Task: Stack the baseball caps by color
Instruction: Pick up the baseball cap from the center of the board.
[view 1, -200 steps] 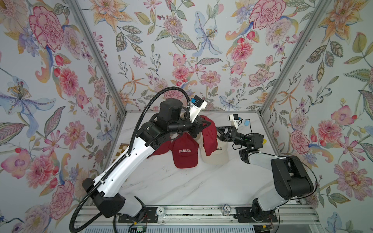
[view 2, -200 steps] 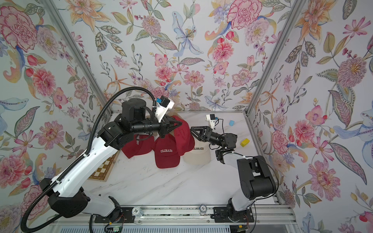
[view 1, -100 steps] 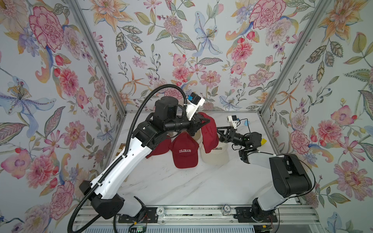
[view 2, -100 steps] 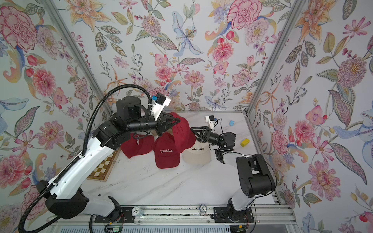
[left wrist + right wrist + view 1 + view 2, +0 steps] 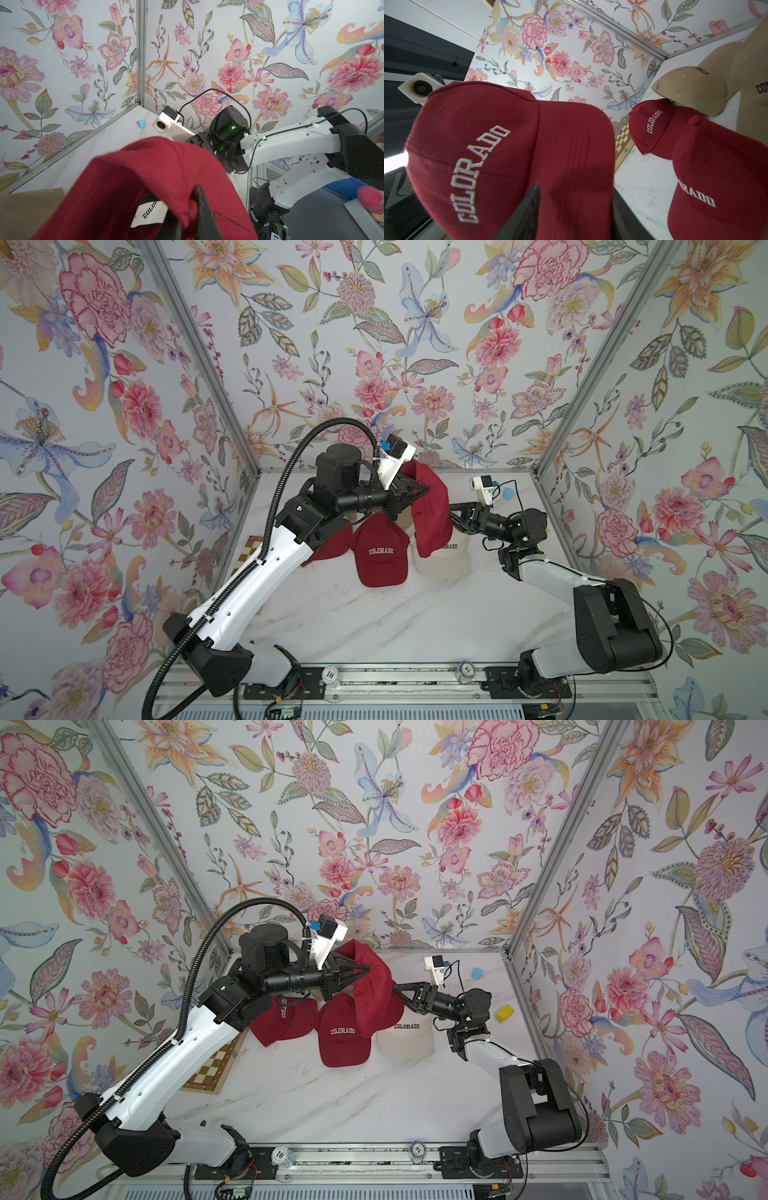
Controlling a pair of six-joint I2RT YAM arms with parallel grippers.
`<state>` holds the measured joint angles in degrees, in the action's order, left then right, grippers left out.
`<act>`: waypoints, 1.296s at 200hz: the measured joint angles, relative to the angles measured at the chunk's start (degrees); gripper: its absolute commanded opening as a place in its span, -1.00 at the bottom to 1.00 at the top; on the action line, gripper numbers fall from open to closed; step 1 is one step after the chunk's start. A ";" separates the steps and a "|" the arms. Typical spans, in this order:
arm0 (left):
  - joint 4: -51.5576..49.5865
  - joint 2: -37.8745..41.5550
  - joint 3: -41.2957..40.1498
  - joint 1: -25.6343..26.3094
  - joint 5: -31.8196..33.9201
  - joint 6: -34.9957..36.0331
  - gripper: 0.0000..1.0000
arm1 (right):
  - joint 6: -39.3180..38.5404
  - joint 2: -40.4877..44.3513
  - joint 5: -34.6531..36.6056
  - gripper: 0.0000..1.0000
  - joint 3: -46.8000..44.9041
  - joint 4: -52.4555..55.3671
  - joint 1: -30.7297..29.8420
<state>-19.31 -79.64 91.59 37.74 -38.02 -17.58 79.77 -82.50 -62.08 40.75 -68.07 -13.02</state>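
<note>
My left gripper [image 5: 426, 489] [image 5: 368, 970] [image 5: 188, 216] is shut on the back edge of a dark red cap [image 5: 432, 506] [image 5: 374, 986] [image 5: 508, 145], which hangs above the table. My right gripper [image 5: 451, 514] [image 5: 395, 990] [image 5: 577, 199] is open, its jaws standing apart on either side of that cap's brim. On the table lie two more dark red caps [image 5: 343, 1038] [image 5: 286, 1021] and a cream cap [image 5: 407, 1040]. Two tan caps [image 5: 691, 89] [image 5: 749, 62] sit behind them, mostly hidden in both top views.
A checkered board [image 5: 212, 1073] lies at the table's left edge under my left arm. A blue block [image 5: 477, 972] and a yellow block [image 5: 504, 1013] sit at the back right. Flowered walls close in three sides.
My right gripper has stayed at the hanging cap's brim, and its jaws have narrowed. My left arm has barely moved with the cap.
</note>
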 measured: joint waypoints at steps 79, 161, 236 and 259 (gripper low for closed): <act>6.21 8.68 -12.33 -2.38 -0.83 -2.84 -1.00 | -12.66 11.93 0.48 -0.51 0.02 20.87 1.11; 9.73 9.31 -19.91 -6.91 -1.44 -4.63 -1.00 | -18.43 14.53 1.27 -1.00 1.57 30.16 1.27; 13.44 14.75 -27.30 -13.40 -4.81 -8.02 -1.00 | -23.47 16.41 0.07 -1.00 5.03 37.88 6.84; 14.16 16.13 -28.81 -13.64 -6.23 -8.70 -1.00 | -24.44 16.83 -1.31 -1.00 6.14 38.99 7.54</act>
<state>-5.15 -63.51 62.78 24.10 -44.25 -26.28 55.33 -65.67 -63.40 46.89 -29.08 -5.48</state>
